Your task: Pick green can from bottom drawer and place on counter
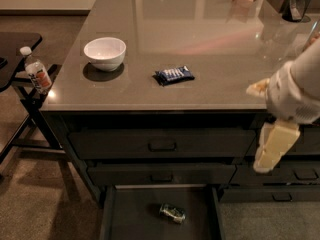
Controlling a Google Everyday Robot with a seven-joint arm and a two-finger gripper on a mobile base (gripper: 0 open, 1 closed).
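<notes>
Green can (pixel 172 213) lying in bottom drawer (pixel 132 216), right of centre. Drawer standing open beneath two upper drawers (pixel 161 145). Bowl (pixel 104 52) sitting on counter (pixel 200 24), left; packet (pixel 174 75) lying right of it. Bottle (pixel 37 75) standing left of counter. Gripper (pixel 267 151) hanging at right, before counter front, well apart from can.
</notes>
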